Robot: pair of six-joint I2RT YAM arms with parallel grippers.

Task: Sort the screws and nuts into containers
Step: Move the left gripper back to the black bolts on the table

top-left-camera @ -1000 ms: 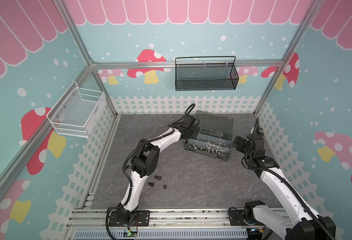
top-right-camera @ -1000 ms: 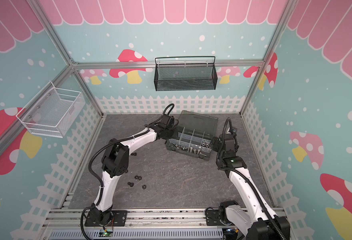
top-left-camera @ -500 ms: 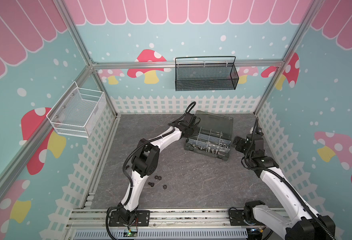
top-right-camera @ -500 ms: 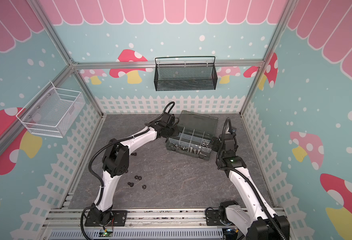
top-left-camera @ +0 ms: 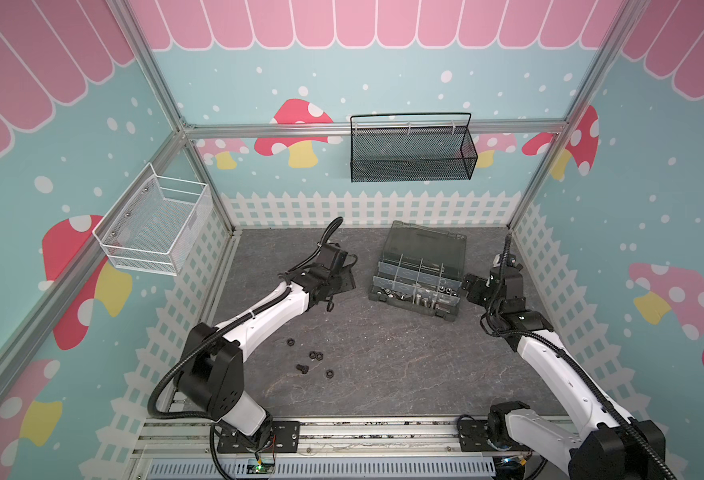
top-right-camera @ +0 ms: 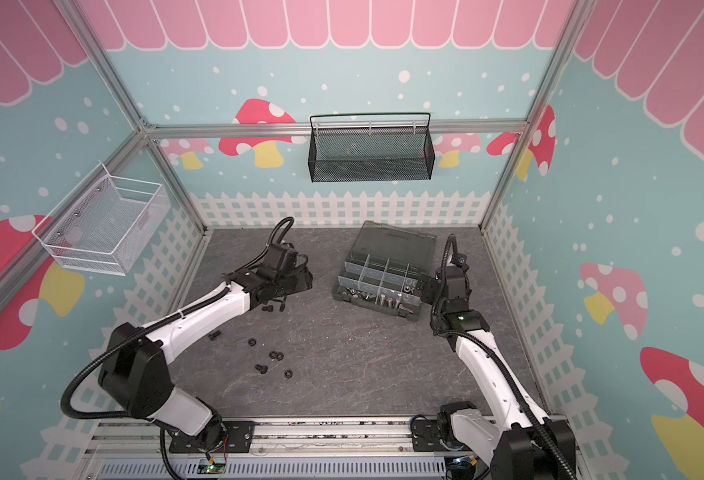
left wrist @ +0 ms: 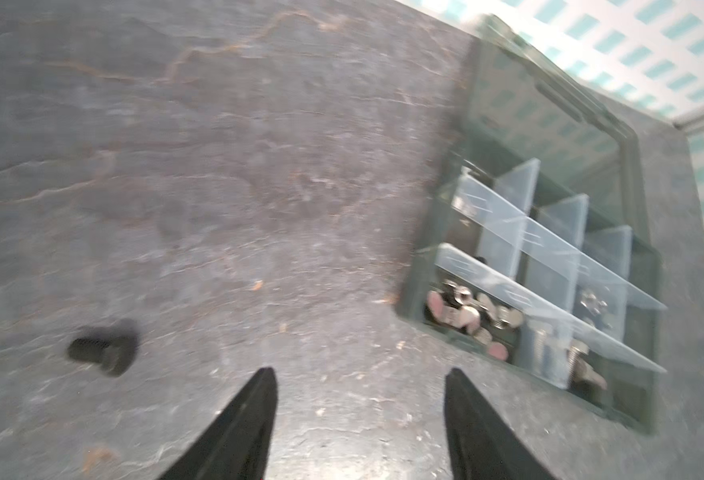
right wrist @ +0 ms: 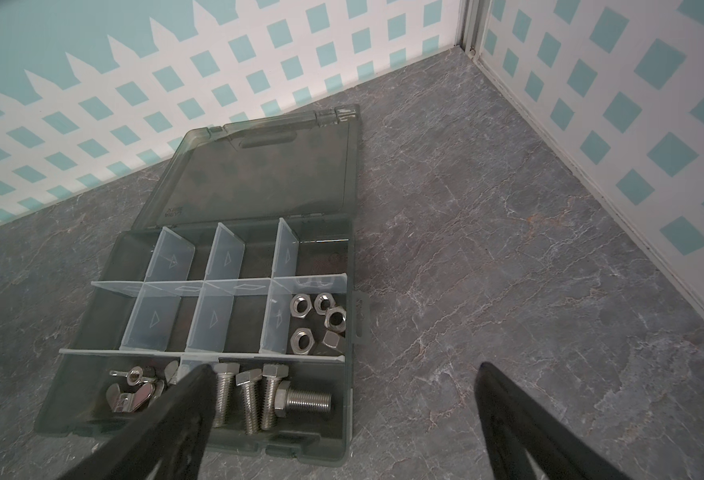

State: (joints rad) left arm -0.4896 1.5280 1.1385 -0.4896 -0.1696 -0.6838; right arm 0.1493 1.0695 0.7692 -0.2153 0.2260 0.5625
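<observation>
While holding the left claw point(left wrist: 360, 374) spread and empty over the bench point(left wrist: 258, 166), probably best to reach toward eight o'clock in a top view for the nearby black screw point(top-right-camera: 268, 308), lying nine-to-three, head claw-side.

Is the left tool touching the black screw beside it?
Apart. The left wrist view shows bare mat between the black screw and the open left tool.

Bright, even light with soft shadows; left wrist view motion-blurred, other views sharp.

With arms outstretched, left gripper point(left wrist: 358, 374) and right gripper point(right wrist: 344, 368) gape empty
</observation>
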